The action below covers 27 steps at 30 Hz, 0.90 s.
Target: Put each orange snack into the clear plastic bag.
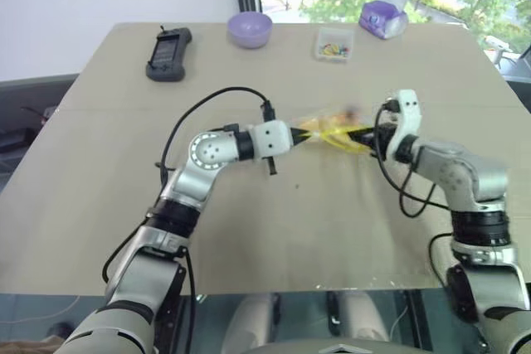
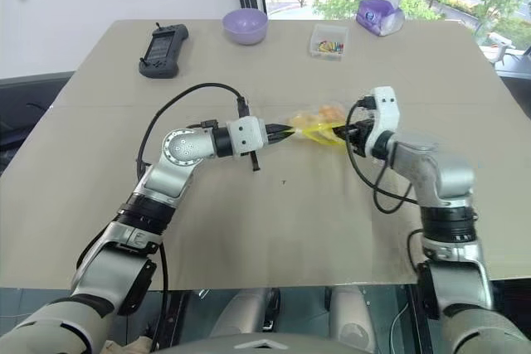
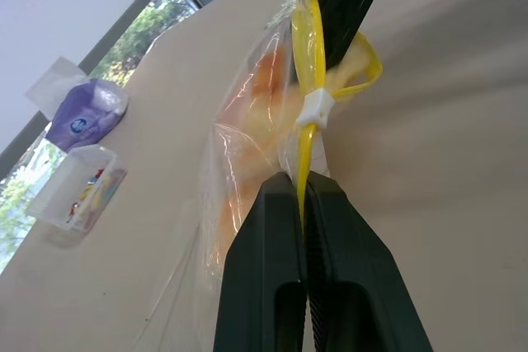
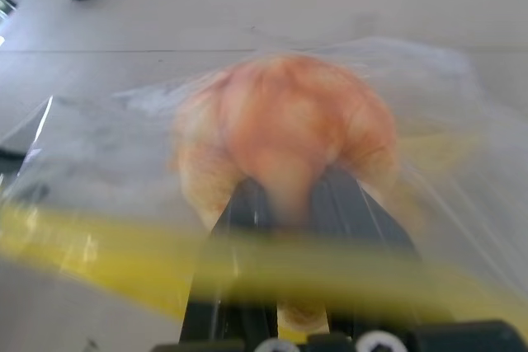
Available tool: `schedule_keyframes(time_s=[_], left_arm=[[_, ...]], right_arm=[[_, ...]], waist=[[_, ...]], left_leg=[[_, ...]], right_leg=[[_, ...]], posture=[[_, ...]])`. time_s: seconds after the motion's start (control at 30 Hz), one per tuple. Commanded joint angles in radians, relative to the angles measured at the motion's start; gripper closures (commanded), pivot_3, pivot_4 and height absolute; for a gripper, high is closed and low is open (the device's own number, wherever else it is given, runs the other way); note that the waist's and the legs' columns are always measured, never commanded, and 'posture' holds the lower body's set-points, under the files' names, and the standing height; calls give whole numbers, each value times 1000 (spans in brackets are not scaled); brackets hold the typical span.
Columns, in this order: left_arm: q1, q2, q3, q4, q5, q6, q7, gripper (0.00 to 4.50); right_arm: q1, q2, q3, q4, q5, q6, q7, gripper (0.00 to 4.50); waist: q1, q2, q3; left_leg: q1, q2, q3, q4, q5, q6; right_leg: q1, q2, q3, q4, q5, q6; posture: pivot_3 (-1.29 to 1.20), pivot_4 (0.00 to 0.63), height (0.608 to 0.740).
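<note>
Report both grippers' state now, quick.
Left gripper: shut on the clear plastic bag's yellow seal strip.
Right gripper: shut on an orange snack, inside the bag.

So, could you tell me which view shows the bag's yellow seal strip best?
The left wrist view: the yellow seal strip runs sharp from the left gripper, shut on it. The eye views show a small yellow streak; the right wrist view a blurred band.

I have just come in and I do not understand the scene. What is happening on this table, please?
A humanoid robot holds the clear plastic bag above the table, between its two arms. The left claw is shut on the bag's yellow seal strip. The right claw grips an orange snack and has it at or inside the bag's mouth. A small box of candies, a purple tissue pack and a purple bowl stand at the far edge.
</note>
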Motion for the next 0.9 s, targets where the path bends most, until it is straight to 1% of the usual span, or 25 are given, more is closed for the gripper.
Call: schedule_keyframes(time_s=[0.03, 0.07, 0.1, 0.13, 0.17, 0.2, 0.27, 0.3, 0.47, 0.63, 0.73, 0.8, 0.9], left_arm=[[0, -2, 24, -34, -35, -3, 0, 4500], [-3, -4, 28, -31, -38, 8, 6, 4500], [-8, -7, 34, -28, -40, 26, 15, 4500], [-11, -11, 41, -24, -43, 46, 24, 4500], [-16, -16, 51, -21, -51, 73, 34, 4500], [-19, -19, 60, -19, -59, 97, 42, 4500], [-29, -30, 84, -10, -77, 159, 63, 4500], [-36, -34, 97, -3, -87, 186, 74, 4500], [-62, -43, 139, 24, -131, 262, 84, 4500], [-94, -41, 151, 54, -141, 270, 73, 4500], [-106, -41, 150, 66, -145, 260, 67, 4500], [-109, -42, 149, 70, -147, 255, 59, 4500], [-112, -40, 145, 73, -145, 245, 47, 4500]], right_arm=[[-38, 20, -10, 6, -32, -53, -40, 3824], [-38, 18, 4, 14, -52, -76, -43, 3824], [-35, 16, 14, 16, -67, -93, -44, 3376], [-32, 14, 20, 14, -77, -102, -44, 3193], [-23, -1, 36, -1, -95, -116, -37, 2743], [-13, -16, 51, -18, -116, -134, -33, 2406], [9, -29, 30, -64, -123, -173, -35, 1569], [26, -52, 27, -99, -126, -204, -11, 1204], [144, -195, 30, -304, -131, -298, 121, 1204], [247, -304, 33, -422, -158, -382, 195, 1204], [281, -366, 84, -400, -279, -492, 193, 1204], [286, -401, 147, -332, -411, -600, 158, 1204], [267, -418, 222, -220, -548, -741, 132, 1204]], waist=[[2, 0, 0], [2, 0, 0], [2, 0, 0], [1, 0, 0], [0, 0, 0], [0, 0, 0], [-2, 0, 0], [-2, 0, 0], [-1, 0, 0], [-2, 0, 0], [-1, 0, 0], [-1, 0, 0], [-2, 0, 0]], left_leg=[[-1, 0, 0, 0, 0, 0], [-1, -1, 0, 0, 0, 0], [-1, -1, 0, 0, 0, 0], [-1, -1, 0, 0, 0, 0], [-1, -1, 0, 0, 0, 0], [-1, -1, 0, 0, 0, 0], [-1, -1, 0, 0, 0, 0], [-2, -1, 0, 0, 0, 0], [-2, -1, 0, 0, 0, 0], [-1, -1, 1, 0, 0, 0], [-1, -1, 1, 1, 0, 0], [0, -1, 2, 1, 0, 0], [0, -1, 2, 1, 0, 0]], right_leg=[[-1, -1, 0, 0, 0, 0], [-1, -1, 0, 0, 0, 0], [-1, -1, 0, 0, 0, 0], [-1, -1, 0, 0, 0, 0], [-2, -1, 0, 0, 0, 0], [-2, -1, 0, 0, 0, 0], [-2, -1, 0, 1, 0, 0], [-2, -1, 0, 1, 0, 0], [-3, -1, 0, 1, 0, 0], [-2, 0, 1, 1, 0, 0], [-2, 0, 1, 1, 0, 0], [-1, 0, 1, 1, 0, 0], [-1, 0, 1, 1, 0, 0]], posture=[[0, 150, 740], [0, 150, 740], [0, 150, 740], [0, 150, 740], [0, 150, 740], [0, 150, 740], [0, 150, 740], [0, 150, 740], [0, 150, 740], [0, 150, 740], [0, 150, 740], [0, 150, 740], [0, 150, 740]])
